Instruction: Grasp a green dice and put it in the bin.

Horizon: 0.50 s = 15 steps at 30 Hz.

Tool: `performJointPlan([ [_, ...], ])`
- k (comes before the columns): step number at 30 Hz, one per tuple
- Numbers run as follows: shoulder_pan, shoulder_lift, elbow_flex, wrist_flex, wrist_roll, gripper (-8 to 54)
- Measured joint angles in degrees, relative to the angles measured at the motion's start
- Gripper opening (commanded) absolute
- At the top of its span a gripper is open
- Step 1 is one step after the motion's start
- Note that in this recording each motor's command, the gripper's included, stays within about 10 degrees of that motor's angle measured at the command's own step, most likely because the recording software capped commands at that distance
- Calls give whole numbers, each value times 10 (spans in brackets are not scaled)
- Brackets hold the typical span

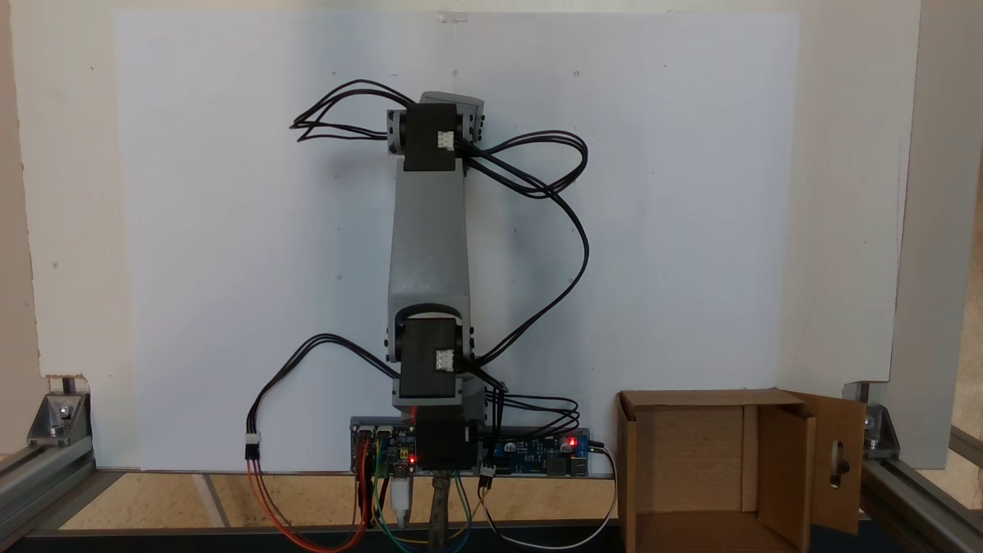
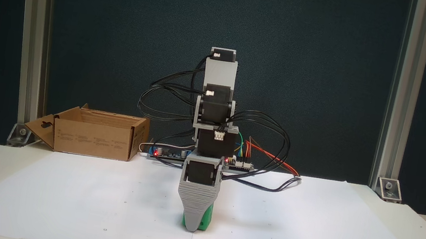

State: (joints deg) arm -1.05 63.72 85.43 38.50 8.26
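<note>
In a fixed view from the front, my gripper (image 2: 193, 224) points straight down at the white paper, its grey ribbed jaw facing the camera. The green dice (image 2: 203, 220) sits right behind that jaw at the paper's level, with green showing on both sides of the tip. The second jaw is hidden behind the first, so I cannot tell if the dice is clamped. The bin (image 2: 94, 139), a brown cardboard box with an open flap, stands at the back left in this view. In a fixed view from above, the bin (image 1: 683, 453) lies at the bottom right, and the arm's wrist (image 1: 434, 138) covers gripper and dice.
The arm's base and control boards (image 2: 198, 158) with loose cables stand at the back centre, beside the bin. Metal frame posts (image 2: 32, 44) rise at the back corners. White paper (image 2: 327, 231) covers the table around the gripper.
</note>
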Motion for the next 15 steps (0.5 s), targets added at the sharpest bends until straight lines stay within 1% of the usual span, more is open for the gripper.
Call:
performJointPlan([
  [6,-4,5,2,12,0,114],
  [9,-11,38,-15,85,0,114],
  [15,-11,77,-219,263,1,114],
])
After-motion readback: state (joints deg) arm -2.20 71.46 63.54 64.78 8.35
